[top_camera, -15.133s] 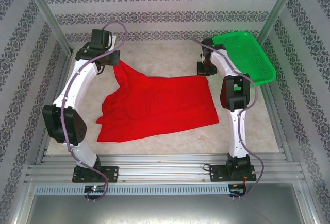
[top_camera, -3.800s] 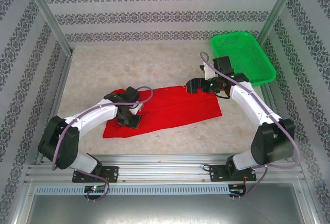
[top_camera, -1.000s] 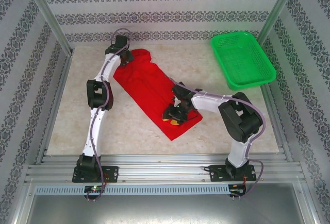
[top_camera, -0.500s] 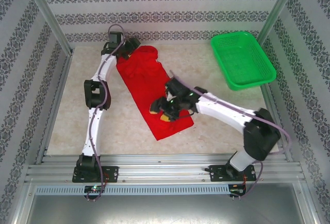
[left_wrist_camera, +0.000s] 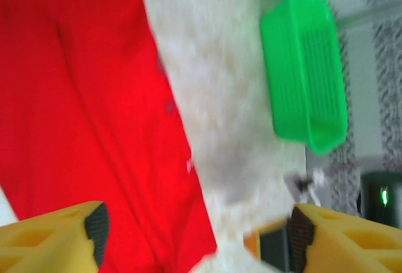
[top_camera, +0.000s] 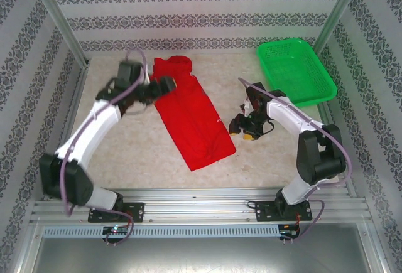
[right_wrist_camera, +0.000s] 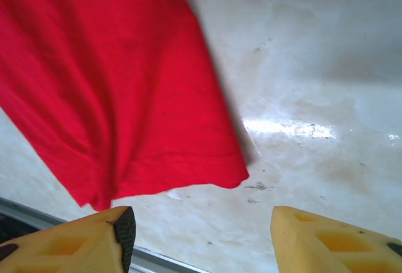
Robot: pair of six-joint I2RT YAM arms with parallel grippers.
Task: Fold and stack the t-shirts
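Note:
The red t-shirt [top_camera: 191,116] lies folded into a long narrow strip, running diagonally from the back of the table toward the front edge. My left gripper [top_camera: 167,85] hovers at the strip's left edge near its far end, open and holding nothing. In the left wrist view the red t-shirt [left_wrist_camera: 94,97] lies to the left of the open left gripper [left_wrist_camera: 198,232]. My right gripper [top_camera: 242,127] is off the cloth, over bare table to its right, open. The right wrist view shows the t-shirt's hem [right_wrist_camera: 125,97] ahead and left of the empty right gripper [right_wrist_camera: 201,232].
A green mesh basket [top_camera: 295,72] stands at the back right corner, also in the left wrist view [left_wrist_camera: 308,72]. The marble-patterned table [top_camera: 125,147] is bordered by a metal rail along the front and patterned walls on the other sides.
Both grippers opened and left the shirt. The left pulled back from the far collar end toward the near side. The right moved off the strip's near end to the right.

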